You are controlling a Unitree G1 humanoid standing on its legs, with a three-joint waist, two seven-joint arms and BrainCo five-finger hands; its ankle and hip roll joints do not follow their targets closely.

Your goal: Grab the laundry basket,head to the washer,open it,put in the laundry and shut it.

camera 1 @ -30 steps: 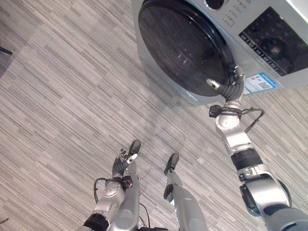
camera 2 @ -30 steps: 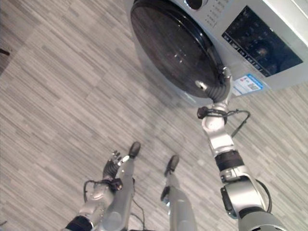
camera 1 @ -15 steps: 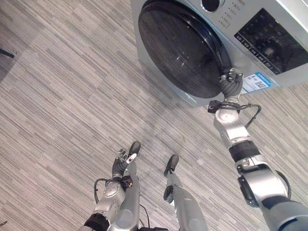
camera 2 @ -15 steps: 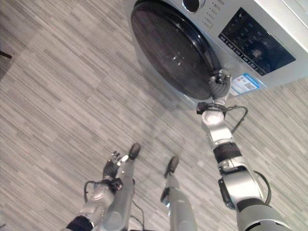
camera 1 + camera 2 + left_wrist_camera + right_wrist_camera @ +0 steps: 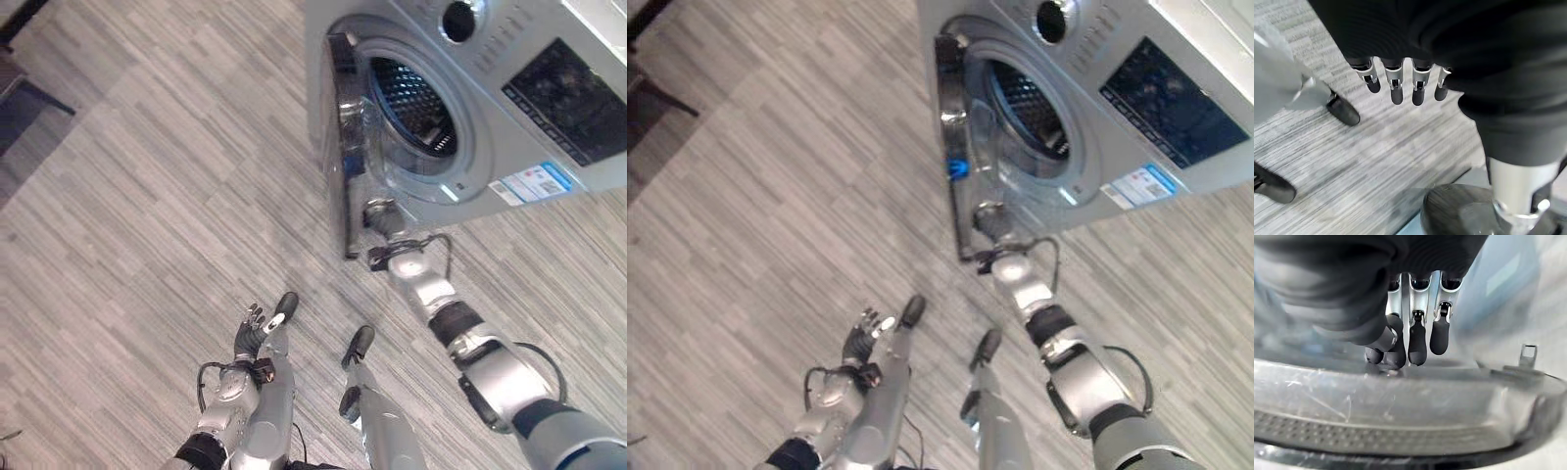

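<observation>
Right hand (image 5: 378, 214): raised at the free edge of the washer door (image 5: 343, 147), on the edge nearest the robot. In the right wrist view the fingers (image 5: 1418, 340) are bent down with the thumb close against them, dark tips resting at the inner rim of the door (image 5: 1400, 401). Whether they hook the rim or merely press on it cannot be told.

Door: swung out on its hinge and standing edge-on just beyond the right hand, its dark glass side turned away from the opening.

Washer (image 5: 509, 98): silver front-loader directly past the door. The round opening is uncovered and the perforated drum (image 5: 416, 103) is visible inside. A dark control panel (image 5: 568, 98) and a round knob (image 5: 458, 20) lie beyond the opening, with a blue-and-white label (image 5: 534, 183) below the panel.

Left hand (image 5: 252, 333): hanging low, well apart from the washer and the right hand. In the left wrist view its fingers (image 5: 1396, 88) are relaxed, nearly straight, and hold nothing.

Floor (image 5: 147, 196): grey striped planks under both hands. A dark piece of furniture stands well off to the left of the left hand.
</observation>
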